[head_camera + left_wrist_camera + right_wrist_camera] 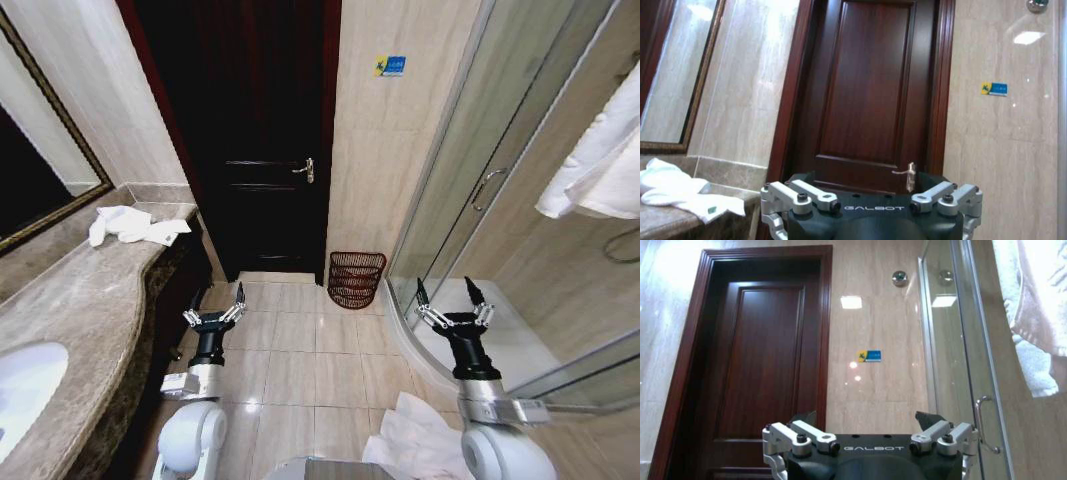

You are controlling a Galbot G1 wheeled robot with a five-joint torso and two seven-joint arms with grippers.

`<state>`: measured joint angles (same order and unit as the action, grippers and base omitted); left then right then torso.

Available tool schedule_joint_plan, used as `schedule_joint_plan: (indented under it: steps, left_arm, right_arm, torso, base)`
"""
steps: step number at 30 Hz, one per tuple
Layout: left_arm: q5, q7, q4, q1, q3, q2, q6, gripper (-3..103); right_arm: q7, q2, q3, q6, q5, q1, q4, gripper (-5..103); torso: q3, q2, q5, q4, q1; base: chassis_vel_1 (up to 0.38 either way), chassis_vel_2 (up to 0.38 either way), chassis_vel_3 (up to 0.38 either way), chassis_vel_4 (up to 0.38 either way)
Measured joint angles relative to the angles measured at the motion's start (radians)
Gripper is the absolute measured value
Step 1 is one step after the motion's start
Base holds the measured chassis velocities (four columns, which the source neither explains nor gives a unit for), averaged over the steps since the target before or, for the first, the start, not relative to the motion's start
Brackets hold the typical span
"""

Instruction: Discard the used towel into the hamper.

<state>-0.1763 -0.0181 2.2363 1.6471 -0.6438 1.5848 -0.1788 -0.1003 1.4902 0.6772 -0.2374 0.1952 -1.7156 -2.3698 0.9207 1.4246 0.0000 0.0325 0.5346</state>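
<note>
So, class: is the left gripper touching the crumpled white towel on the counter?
Apart. The head view shows the left gripper open over the floor, well clear of the towel on the marble counter.

A dark wooden door (265,140) stands shut straight ahead, its metal lever handle (304,169) on the right side. A small blue and yellow sticker (390,65) is fixed to the beige tiled wall (385,160) beside the door. On the left runs a marble worktop (75,310) with a white sink basin (25,385) set into it, and a framed mirror (35,180) hangs above. To the right is a glass shower enclosure (500,170) with a curved metal handle (487,186). The floor (300,350) is laid with pale square tiles.
</note>
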Motion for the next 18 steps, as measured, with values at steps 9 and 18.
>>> schedule_joint_plan:
  steps: [9, 18]
  left_arm:
    - [0.030, -0.002, -0.025, 0.005, 0.034, 0.020, -0.028, 100]
    - [0.028, -0.003, -0.034, 0.001, 0.030, 0.017, -0.029, 100]
  right_arm:
    - [0.021, 0.010, 0.005, 0.006, 0.006, -0.002, -0.005, 100]
    - [0.026, 0.014, 0.008, 0.000, 0.008, 0.003, -0.006, 100]
  torso:
    - [0.000, 0.000, 0.0000, 0.0000, 0.000]
    - [0.000, 0.000, -0.0001, 0.0000, 0.000]
  base:
    - [-0.063, 0.050, 0.077, -0.058]
    - [-0.107, 0.115, 0.112, -0.128]
